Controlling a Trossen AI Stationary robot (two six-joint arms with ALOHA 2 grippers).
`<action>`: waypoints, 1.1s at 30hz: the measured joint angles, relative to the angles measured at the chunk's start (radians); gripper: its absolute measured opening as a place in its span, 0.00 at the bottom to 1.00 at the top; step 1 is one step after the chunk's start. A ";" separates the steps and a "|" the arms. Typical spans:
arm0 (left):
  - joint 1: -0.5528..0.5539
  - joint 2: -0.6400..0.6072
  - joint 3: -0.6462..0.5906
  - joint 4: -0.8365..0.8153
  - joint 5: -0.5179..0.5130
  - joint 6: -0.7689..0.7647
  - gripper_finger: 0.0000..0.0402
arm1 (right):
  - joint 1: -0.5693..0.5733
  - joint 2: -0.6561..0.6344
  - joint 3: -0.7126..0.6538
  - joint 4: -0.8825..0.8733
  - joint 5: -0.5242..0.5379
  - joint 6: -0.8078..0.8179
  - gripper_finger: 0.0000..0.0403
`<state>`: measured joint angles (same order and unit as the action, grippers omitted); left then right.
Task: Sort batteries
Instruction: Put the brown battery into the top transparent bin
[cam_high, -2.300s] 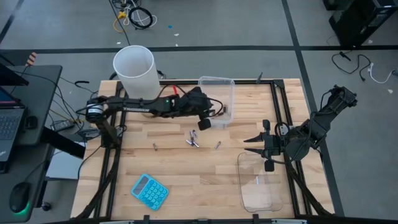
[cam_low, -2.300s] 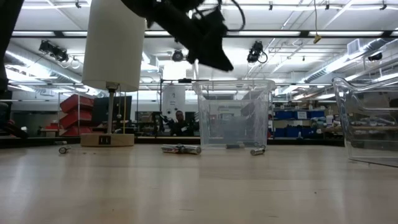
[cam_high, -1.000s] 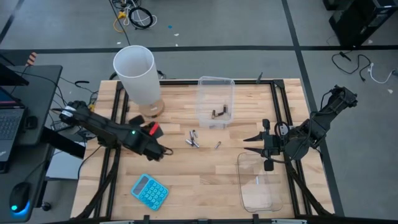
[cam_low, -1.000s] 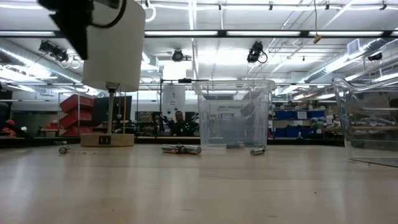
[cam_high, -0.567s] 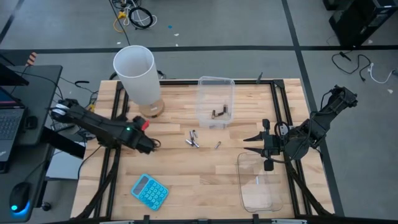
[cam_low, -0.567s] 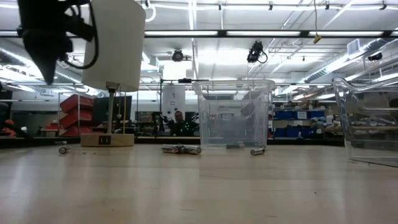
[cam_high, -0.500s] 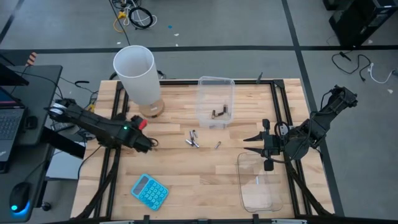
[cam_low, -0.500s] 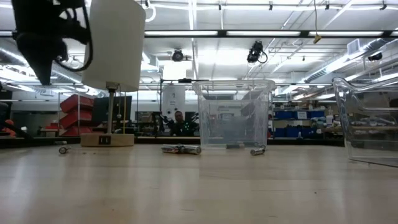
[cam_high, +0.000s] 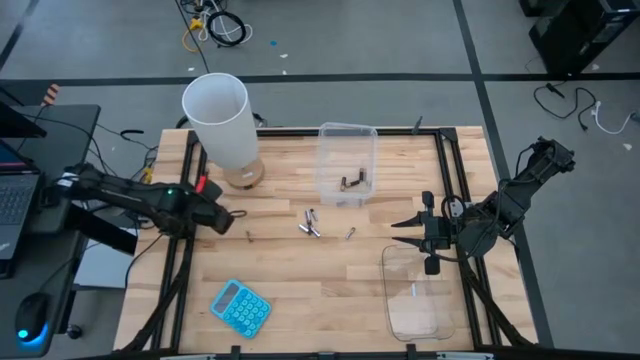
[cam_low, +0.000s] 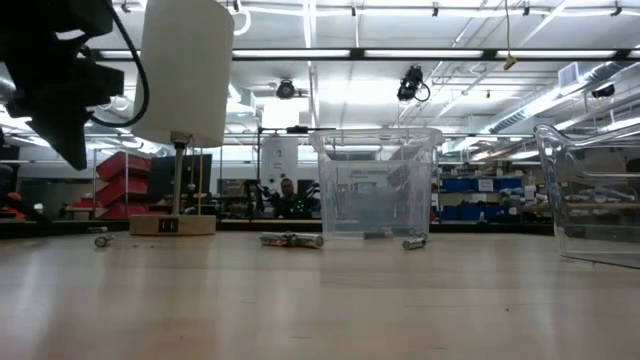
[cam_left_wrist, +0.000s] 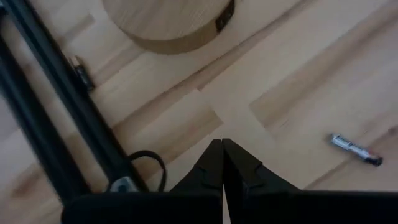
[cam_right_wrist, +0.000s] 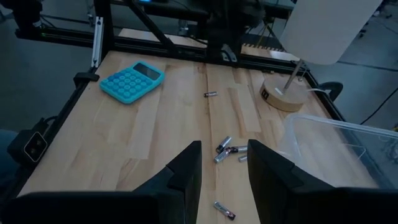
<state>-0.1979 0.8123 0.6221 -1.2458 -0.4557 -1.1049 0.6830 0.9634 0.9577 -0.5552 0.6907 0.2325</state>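
Several small batteries lie on their sides on the wooden table: one alone (cam_high: 249, 237), a cluster (cam_high: 311, 222) and one more (cam_high: 350, 233). Three dark ones (cam_high: 350, 182) lie inside the clear tub (cam_high: 347, 135) at the far middle. Another battery (cam_high: 413, 291) lies in the clear tub (cam_high: 392, 300) at the near right. My left gripper (cam_high: 233, 216) hovers shut and holding nothing, just left of the lone battery (cam_left_wrist: 356, 149). My right gripper (cam_high: 405, 233) hangs open over the table's right side, facing the cluster (cam_right_wrist: 225, 149).
A white lamp (cam_high: 220, 120) on a round wooden base (cam_left_wrist: 168, 22) stands at the far left. A blue calculator (cam_high: 240, 306) lies near the front left. Black frame rails (cam_high: 180, 270) run along the table's edges. Bare wood lies between the cluster and the front edge.
My left gripper has drawn back from near the far-middle tub toward the table's left edge and has sunk lower. The lone battery lies where it was. My right arm has kept still.
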 joint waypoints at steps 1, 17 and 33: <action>0.015 -0.005 -0.009 0.008 0.000 0.000 0.00 | 0.000 0.000 0.000 0.001 0.000 0.000 0.29; 0.358 0.099 -0.024 0.072 -0.004 0.115 0.00 | -0.038 0.000 0.000 0.024 0.000 -0.034 0.29; 0.617 0.244 -0.024 0.094 -0.030 0.240 0.00 | -0.039 0.000 0.000 0.024 0.000 -0.035 0.29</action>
<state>0.4189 1.0558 0.5983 -1.1515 -0.4859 -0.8652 0.6437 0.9630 0.9577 -0.5316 0.6907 0.1972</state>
